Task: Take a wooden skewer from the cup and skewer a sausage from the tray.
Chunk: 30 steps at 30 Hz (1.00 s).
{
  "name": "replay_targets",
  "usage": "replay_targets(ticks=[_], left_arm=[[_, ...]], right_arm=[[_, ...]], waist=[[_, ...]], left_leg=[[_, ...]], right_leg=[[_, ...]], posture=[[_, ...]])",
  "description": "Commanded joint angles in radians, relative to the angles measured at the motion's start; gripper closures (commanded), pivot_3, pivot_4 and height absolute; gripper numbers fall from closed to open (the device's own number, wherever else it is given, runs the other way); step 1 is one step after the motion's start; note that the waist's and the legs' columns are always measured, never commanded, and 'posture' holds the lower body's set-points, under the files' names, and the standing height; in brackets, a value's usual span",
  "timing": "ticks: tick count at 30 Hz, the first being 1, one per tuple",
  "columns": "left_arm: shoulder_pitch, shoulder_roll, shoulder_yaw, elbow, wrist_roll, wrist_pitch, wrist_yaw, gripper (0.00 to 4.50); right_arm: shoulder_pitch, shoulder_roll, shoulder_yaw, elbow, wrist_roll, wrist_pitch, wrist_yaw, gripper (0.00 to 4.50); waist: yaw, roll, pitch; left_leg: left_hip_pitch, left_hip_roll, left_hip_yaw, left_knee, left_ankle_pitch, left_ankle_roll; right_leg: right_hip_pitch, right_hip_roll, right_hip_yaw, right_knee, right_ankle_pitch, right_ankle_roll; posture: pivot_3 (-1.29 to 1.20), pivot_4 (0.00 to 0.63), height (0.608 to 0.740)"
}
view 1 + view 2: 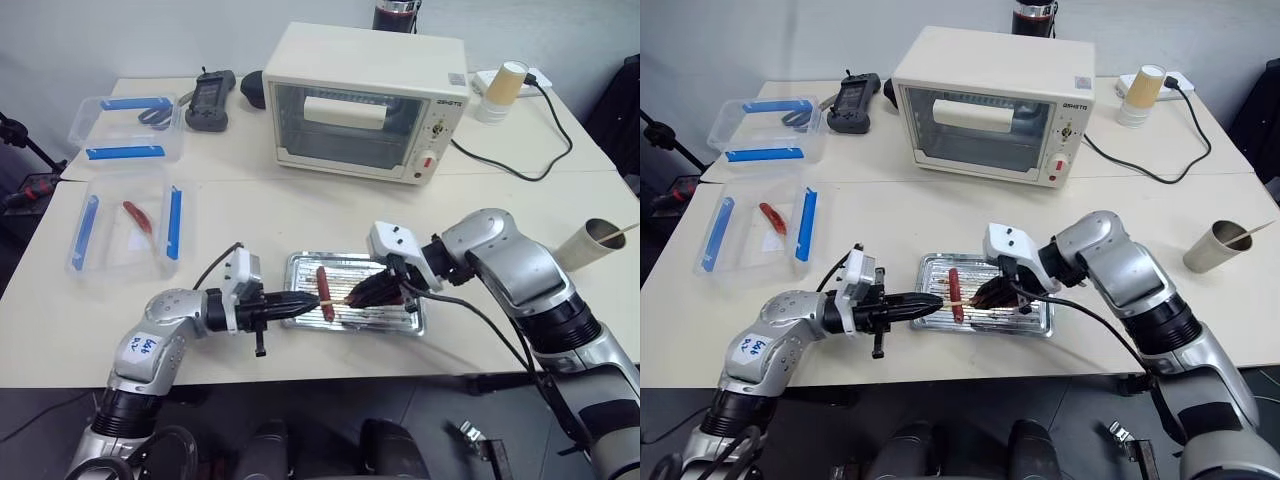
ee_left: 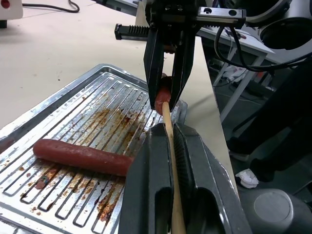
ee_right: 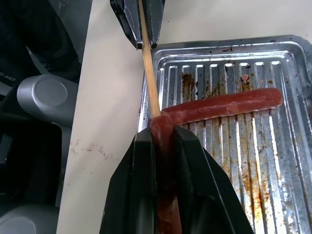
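Head stereo pair: high, facing forward and down over the table (image 1: 300, 215), mid-distance, the two eyes nearly matching. Left wrist camera: close, low, looking along its fingers across the tray (image 2: 73, 107). Right wrist camera: close, looking steeply down. All views share the tray.

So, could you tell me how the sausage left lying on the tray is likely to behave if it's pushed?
The loose sausage is round, so it would probably roll. The tray looks greasy, so it might also slide.
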Motion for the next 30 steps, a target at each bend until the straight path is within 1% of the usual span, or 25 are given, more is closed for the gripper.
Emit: replay_targets(ticks=[1,3,4,5,6,8,9,10,13,16,17,19,21,23,24,25,27,28,30], left_arm=[[-0.011,-0.015,-0.003,-0.048,-0.030,-0.014,0.009,4.50],[0.000,-0.003,0.027,-0.045,-0.035,-0.015,0.017,4.50],[0.008,0.007,0.043,-0.044,-0.037,-0.018,0.018,4.50],[0.018,0.017,0.057,-0.045,-0.040,-0.020,0.019,4.50],[0.027,0.027,0.069,-0.047,-0.043,-0.021,0.019,4.50],[0.053,0.048,0.099,-0.055,-0.052,-0.022,0.018,4.50],[0.067,0.059,0.115,-0.061,-0.058,-0.021,0.018,4.50],[0.081,0.069,0.131,-0.067,-0.064,-0.019,0.018,4.50],[0.148,0.092,0.198,-0.095,-0.105,-0.006,0.030,4.50],[0.189,0.084,0.242,-0.123,-0.152,0.018,0.069,4.50],[0.201,0.077,0.263,-0.135,-0.175,0.030,0.088,4.50],[0.239,0.054,0.330,-0.163,-0.244,0.058,0.146,4.50],[0.267,0.036,0.378,-0.186,-0.291,0.074,0.193,4.50],[0.302,-0.012,0.466,-0.214,-0.353,0.063,0.287,4.50],[0.313,-0.028,0.493,-0.225,-0.374,0.060,0.318,4.50],[0.314,-0.070,0.534,-0.236,-0.379,0.023,0.385,4.50],[0.295,-0.157,0.607,-0.245,-0.362,-0.070,0.528,4.50],[0.280,-0.195,0.638,-0.246,-0.336,-0.119,0.596,4.50],[0.249,-0.243,0.677,-0.237,-0.288,-0.189,0.702,4.50]], right_arm=[[-0.013,0.006,-0.012,-0.061,0.052,-0.032,0.024,3.08],[-0.008,-0.010,-0.037,-0.044,0.057,-0.055,0.016,2.45],[-0.004,-0.035,-0.045,-0.044,0.067,-0.062,0.037,2.14],[-0.002,-0.055,-0.055,-0.040,0.076,-0.070,0.048,1.73],[0.000,-0.073,-0.062,-0.038,0.087,-0.070,0.058,1.48],[0.005,-0.125,-0.078,-0.039,0.110,-0.070,0.096,0.75],[0.007,-0.148,-0.088,-0.040,0.122,-0.071,0.113,0.51],[0.008,-0.169,-0.098,-0.041,0.137,-0.067,0.129,0.13],[0.028,-0.225,-0.147,-0.040,0.183,-0.055,0.139,0.06],[0.076,-0.246,-0.207,-0.052,0.232,-0.069,0.117,0.06],[0.101,-0.236,-0.246,-0.058,0.258,-0.090,0.104,0.06],[0.171,-0.200,-0.363,-0.083,0.338,-0.095,0.044,0.06],[0.227,-0.180,-0.439,-0.107,0.389,-0.100,0.009,0.06],[0.327,-0.153,-0.540,-0.131,0.414,-0.149,-0.046,0.06],[0.360,-0.147,-0.569,-0.143,0.424,-0.156,-0.068,0.06],[0.413,-0.116,-0.614,-0.170,0.436,-0.190,-0.105,0.06],[0.483,-0.030,-0.679,-0.219,0.431,-0.298,-0.192,0.06],[0.506,0.010,-0.704,-0.245,0.443,-0.320,-0.239,0.06],[0.522,0.071,-0.722,-0.284,0.439,-0.369,-0.316,0.06]], waist=[[0.000,0.000,0.000],[0.000,-0.001,0.000],[0.000,-0.001,0.000],[0.001,-0.001,0.001],[0.001,-0.001,0.001],[0.001,-0.001,0.001],[0.000,-0.001,0.001],[0.000,-0.001,0.001],[-0.001,-0.002,0.001],[0.001,-0.002,0.001],[0.001,-0.002,0.001],[0.002,-0.002,0.001],[0.004,-0.002,0.001],[0.008,-0.002,0.001],[0.011,-0.003,0.001],[0.013,-0.003,0.001],[0.021,-0.003,0.001],[0.025,-0.003,0.001],[0.025,-0.003,0.001]], left_leg=[[0.000,0.000,0.000,0.000,0.000,0.000],[0.000,0.000,0.000,0.000,0.000,0.000],[0.000,0.000,0.000,0.000,0.000,0.000],[0.000,0.000,0.000,0.001,0.000,0.000],[0.000,0.000,0.000,0.001,0.000,0.000],[0.000,0.000,0.000,0.000,0.000,0.000],[0.000,0.000,-0.001,0.000,0.000,0.000],[0.000,0.000,-0.001,0.000,0.000,0.000],[0.000,0.000,-0.001,0.000,0.000,0.000],[0.000,0.001,-0.001,-0.001,0.000,0.000],[0.000,0.001,-0.001,-0.001,0.000,0.000],[0.000,0.001,-0.002,-0.001,0.000,0.000],[0.001,0.002,-0.003,-0.001,0.000,0.000],[0.000,0.001,-0.003,-0.001,0.000,0.000],[0.000,0.001,-0.004,-0.001,0.000,0.000],[0.001,0.001,-0.004,-0.001,0.000,0.001],[0.001,0.000,-0.003,0.000,0.000,0.001],[0.001,0.000,-0.004,0.000,0.000,0.001],[0.002,0.000,-0.003,0.001,0.000,0.001]], right_leg=[[0.000,0.000,0.000,0.000,0.000,0.000],[0.000,0.000,0.000,0.000,0.000,0.000],[0.000,0.000,0.000,0.000,0.000,0.000],[0.000,0.000,0.000,0.000,0.000,0.000],[0.000,0.000,0.000,0.000,0.000,0.000],[0.000,0.000,0.000,0.000,0.000,0.000],[0.001,0.000,0.000,-0.001,0.000,0.000],[0.001,0.000,-0.001,-0.001,0.000,0.000],[0.001,0.000,-0.001,-0.002,0.000,0.000],[0.002,0.000,-0.001,-0.003,0.000,0.000],[0.002,0.000,-0.001,-0.004,0.000,0.000],[0.003,0.000,-0.002,-0.004,0.000,0.000],[0.004,-0.001,-0.002,-0.004,0.000,0.001],[0.004,-0.001,-0.003,-0.005,0.000,0.001],[0.005,-0.001,-0.003,-0.005,0.000,0.001],[0.005,-0.001,-0.003,-0.005,0.000,0.001],[0.006,-0.001,-0.003,-0.005,0.001,0.001],[0.006,-0.001,-0.003,-0.005,0.001,0.001],[0.006,-0.001,-0.002,-0.005,0.001,0.001]], posture=[[0.00,0.150,0.740],[0.00,0.150,0.740],[0.00,0.150,0.740],[0.00,0.150,0.740],[0.00,0.150,0.740],[0.00,0.150,0.740],[0.00,0.150,0.740],[0.00,0.150,0.740],[0.00,0.150,0.740],[0.00,0.150,0.740],[0.00,0.150,0.740],[0.00,0.150,0.740],[0.00,0.150,0.740],[0.00,0.150,0.740],[0.00,0.150,0.740],[0.00,0.150,0.740],[0.00,0.150,0.740],[0.00,0.150,0.740],[0.00,0.150,0.740]])
